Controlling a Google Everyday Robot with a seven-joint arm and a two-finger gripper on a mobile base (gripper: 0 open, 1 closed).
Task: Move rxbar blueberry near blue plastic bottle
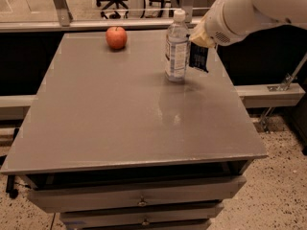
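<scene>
Rxbar blueberry [198, 58] hangs above the worktop [120, 119], upper right of frame, just beside blue plastic bottle [176, 47] | gripper [200, 41] there, fingers clamped on its top | risk: lowering arm may nudge and topple bottle

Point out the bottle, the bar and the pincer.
bottle [176, 49]: camera view, on its label.
bar [198, 59]: camera view, on the middle of the dark wrapper.
pincer [197, 43]: camera view, between its fingertips, gripping the bar's top, beside the bottle.
</scene>
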